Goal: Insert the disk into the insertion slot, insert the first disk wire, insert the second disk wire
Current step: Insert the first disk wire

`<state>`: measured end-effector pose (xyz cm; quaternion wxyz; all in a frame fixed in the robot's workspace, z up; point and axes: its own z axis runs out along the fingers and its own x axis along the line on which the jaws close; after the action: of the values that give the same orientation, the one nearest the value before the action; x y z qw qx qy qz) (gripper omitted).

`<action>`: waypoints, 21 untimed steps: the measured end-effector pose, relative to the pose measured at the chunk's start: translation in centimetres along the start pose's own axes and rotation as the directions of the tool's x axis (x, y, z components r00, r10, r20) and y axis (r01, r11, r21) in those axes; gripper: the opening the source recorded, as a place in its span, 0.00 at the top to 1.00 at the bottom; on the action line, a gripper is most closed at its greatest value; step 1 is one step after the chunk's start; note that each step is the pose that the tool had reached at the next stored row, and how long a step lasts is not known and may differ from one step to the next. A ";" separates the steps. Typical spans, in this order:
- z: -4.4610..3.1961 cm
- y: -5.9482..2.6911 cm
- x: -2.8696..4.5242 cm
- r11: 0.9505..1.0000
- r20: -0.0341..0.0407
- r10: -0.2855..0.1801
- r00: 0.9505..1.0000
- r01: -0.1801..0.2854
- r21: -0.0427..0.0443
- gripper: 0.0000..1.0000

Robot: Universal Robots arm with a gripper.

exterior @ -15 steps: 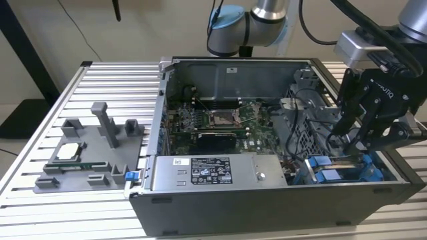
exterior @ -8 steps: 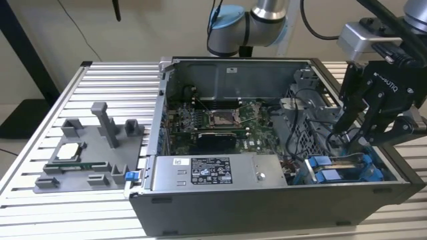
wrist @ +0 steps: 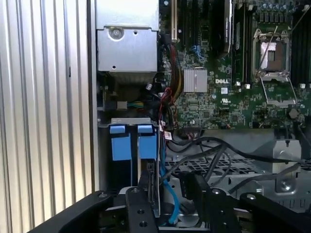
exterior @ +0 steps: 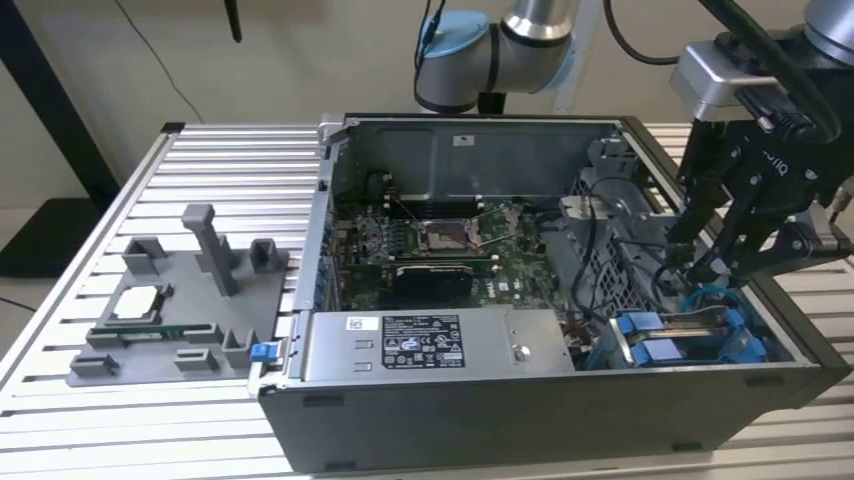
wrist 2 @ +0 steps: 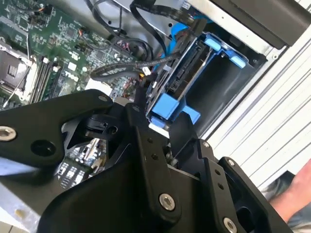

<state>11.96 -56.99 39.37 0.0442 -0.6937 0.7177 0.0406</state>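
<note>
Gripper [exterior: 701,272] open, holding nothing, hovering over the case's [exterior: 534,420] 4 o'clock corner in the exterior view; disk [exterior: 674,335] sits on edge there at its 7 o'clock, just beside the fingertips, long axis running 9-to-3.

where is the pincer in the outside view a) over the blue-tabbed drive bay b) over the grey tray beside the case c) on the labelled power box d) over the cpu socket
A: in the exterior view the pincer hangs just above the blue-tabbed drive bay, at the exterior view's right.
</note>
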 end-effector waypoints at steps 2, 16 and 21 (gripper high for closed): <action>0.22 0.03 -0.32 1.000 0.000 -0.001 1.000 0.001 0.007 0.00; 1.33 0.22 -1.50 0.999 0.001 -0.004 1.000 0.004 0.032 1.00; 1.45 0.22 -1.49 0.999 0.000 -0.004 1.000 0.004 0.033 1.00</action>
<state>11.80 -55.33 38.11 0.0555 -0.6945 0.7167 0.0286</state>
